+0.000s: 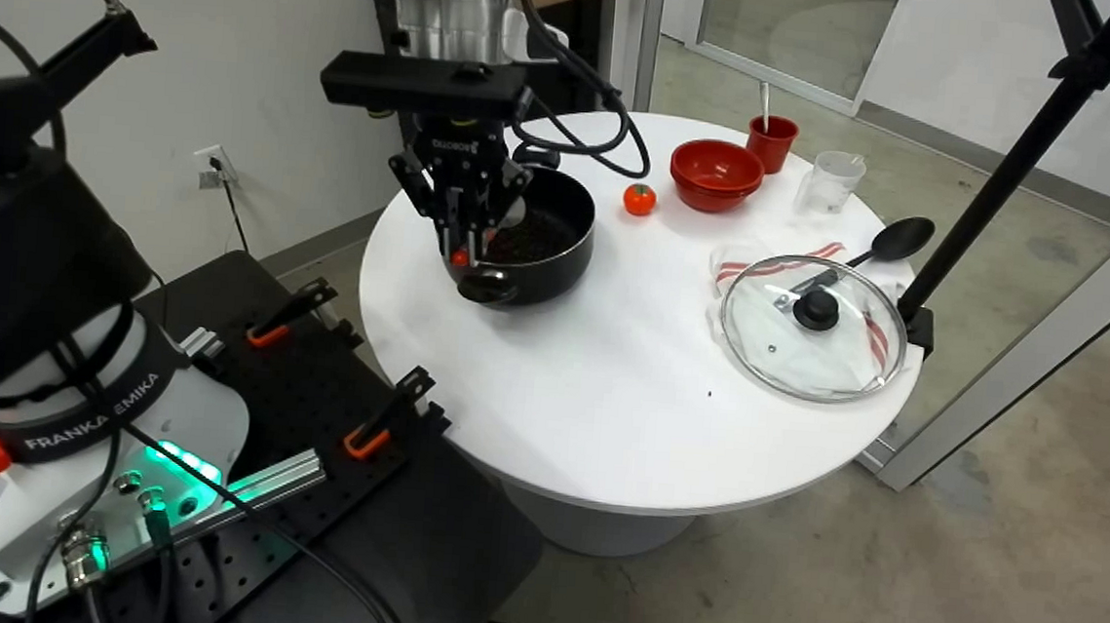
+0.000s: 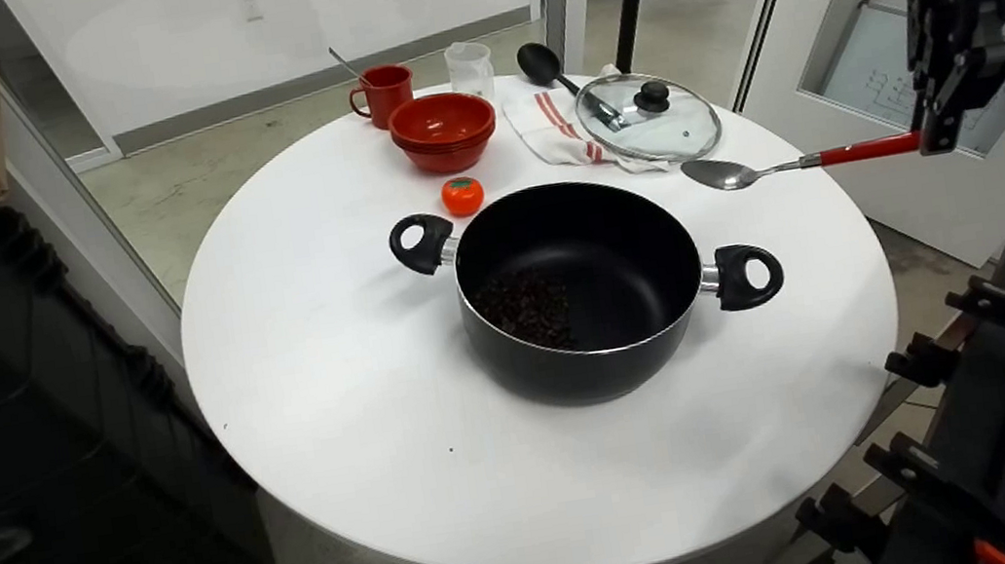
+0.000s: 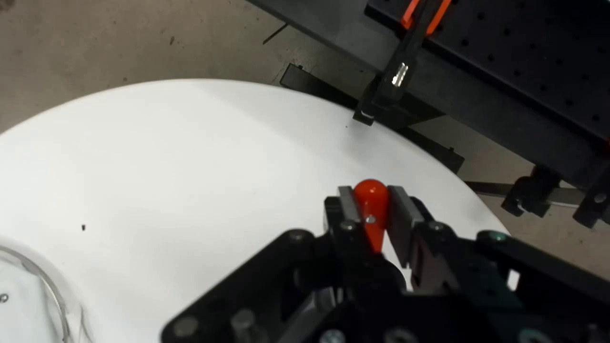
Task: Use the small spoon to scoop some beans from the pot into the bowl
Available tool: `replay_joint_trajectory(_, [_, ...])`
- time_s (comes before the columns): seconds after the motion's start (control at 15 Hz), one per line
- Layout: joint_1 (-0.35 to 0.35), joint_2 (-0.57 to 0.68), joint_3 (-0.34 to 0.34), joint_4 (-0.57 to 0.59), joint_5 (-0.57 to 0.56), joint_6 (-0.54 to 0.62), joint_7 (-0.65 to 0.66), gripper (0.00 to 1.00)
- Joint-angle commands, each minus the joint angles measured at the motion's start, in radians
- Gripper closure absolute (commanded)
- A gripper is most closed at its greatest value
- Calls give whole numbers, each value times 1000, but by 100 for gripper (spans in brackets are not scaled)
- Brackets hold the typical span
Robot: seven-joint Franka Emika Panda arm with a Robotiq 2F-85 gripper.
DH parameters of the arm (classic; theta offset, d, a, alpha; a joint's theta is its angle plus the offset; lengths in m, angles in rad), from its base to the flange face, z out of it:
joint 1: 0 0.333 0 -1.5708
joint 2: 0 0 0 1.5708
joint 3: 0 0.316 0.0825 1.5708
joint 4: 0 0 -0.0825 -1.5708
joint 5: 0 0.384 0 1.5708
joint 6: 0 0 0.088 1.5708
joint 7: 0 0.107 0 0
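The small spoon has a red handle point(image 2: 868, 150) and a silvery head point(image 2: 719, 174). My gripper point(image 2: 934, 135) is shut on the handle's end, which also shows between the fingertips in the wrist view point(image 3: 371, 202). The spoon is held roughly level above the table, its head pointing away from the gripper. In an exterior view the gripper point(image 1: 462, 244) partly covers the black pot point(image 1: 563, 273). The pot point(image 2: 575, 378) holds dark beans point(image 2: 526, 308) on one side of its bottom. The red bowl point(image 2: 448, 160), in a stack, stands beyond the pot; it shows in both exterior views point(image 1: 709, 202).
A tomato-like red ball point(image 2: 463, 196) sits between pot and bowls. A red mug point(image 2: 388, 96) and a clear container point(image 2: 471, 72) stand behind. The glass lid point(image 1: 816, 310) lies on a striped towel point(image 1: 729, 265) beside a black ladle point(image 1: 902, 239). Clamps point(image 1: 391, 417) border the table edge.
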Motion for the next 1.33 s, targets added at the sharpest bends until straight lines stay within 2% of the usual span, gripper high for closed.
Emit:
replay_joint_trajectory(0.0, [87, -34, 41, 4, 101, -27, 47, 95])
replay_joint_trajectory(0.2, [131, -17, 106, 0, 131, -34, 189, 95])
replay_joint_trajectory(0.47, [124, 52, 192, 13, 69, -32, 508, 95])
replay_joint_trajectory(0.67, [112, 135, 203, 80, 67, -80, 666, 95])
replay_joint_trajectory(0.93, [108, 266, 176, 215, 121, -179, 761, 95])
replay_joint_trajectory(1.07, [115, 334, 168, 306, 169, -266, 802, 95])
replay_joint_trajectory(1.27, [128, 421, 164, 430, 257, -408, 796, 95])
